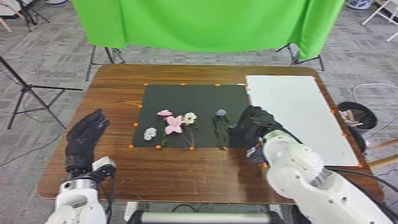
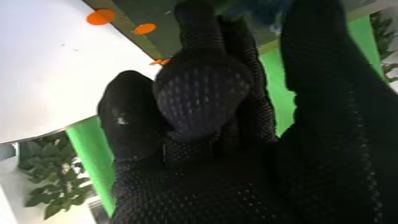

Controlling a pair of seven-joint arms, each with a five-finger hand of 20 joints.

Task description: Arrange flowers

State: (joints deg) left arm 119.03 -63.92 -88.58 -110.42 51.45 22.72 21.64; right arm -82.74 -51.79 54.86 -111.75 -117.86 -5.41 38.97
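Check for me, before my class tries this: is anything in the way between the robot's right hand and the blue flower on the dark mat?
Nothing visible stands between the right hand and the blue flower. The pink and white flowers lie beyond it, farther left.

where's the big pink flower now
In the head view, the big pink flower lies on the left half of the dark mat, between a small white flower and a yellow-centred cream flower.
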